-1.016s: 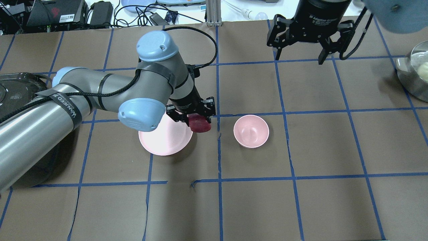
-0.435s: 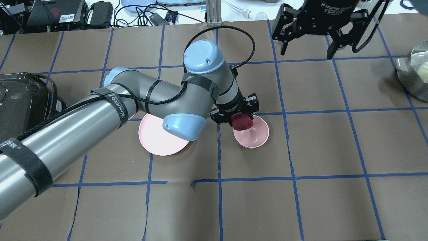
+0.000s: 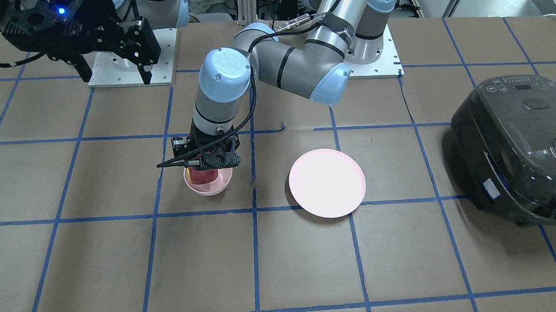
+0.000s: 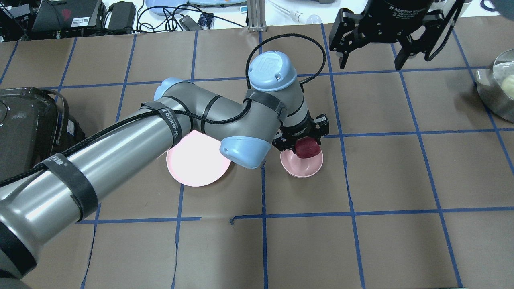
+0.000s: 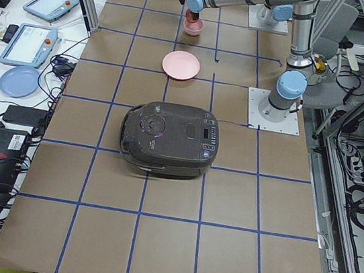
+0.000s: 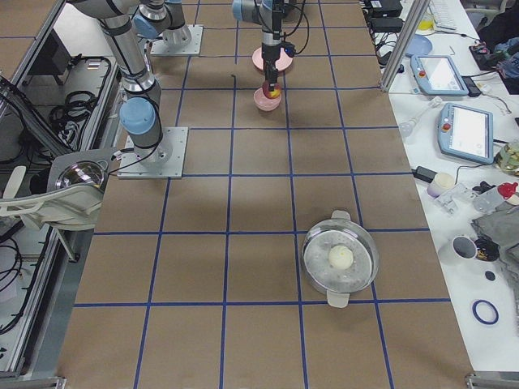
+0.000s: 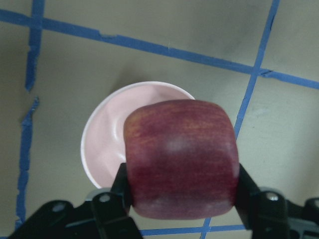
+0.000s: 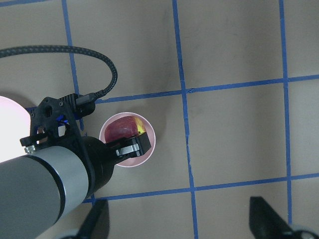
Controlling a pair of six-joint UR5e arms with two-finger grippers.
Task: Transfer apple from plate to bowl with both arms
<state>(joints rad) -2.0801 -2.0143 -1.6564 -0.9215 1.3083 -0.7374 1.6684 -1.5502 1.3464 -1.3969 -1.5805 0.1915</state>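
The dark red apple (image 4: pixel 308 149) is clamped between the fingers of my left gripper (image 4: pixel 304 145), which is shut on it. It hangs over the small pink bowl (image 4: pixel 302 168), at or just above the rim. The left wrist view shows the apple (image 7: pixel 180 159) with the bowl (image 7: pixel 102 144) below and slightly to the left. The wide pink plate (image 4: pixel 196 164) lies bare to the left, partly under my left arm. My right gripper (image 4: pixel 370 64) is open and empty, held high over the table's far right. Its view looks down on the apple (image 8: pixel 125 128).
A black rice cooker (image 4: pixel 28 124) stands at the table's left end. A metal pot with a glass lid (image 4: pixel 498 88) stands at the right edge. Cables and devices lie beyond the far edge. Blue tape lines grid the brown table.
My left arm has carried the apple rightward from the plate's right edge to over the bowl. My right gripper has shifted slightly right and stayed open.
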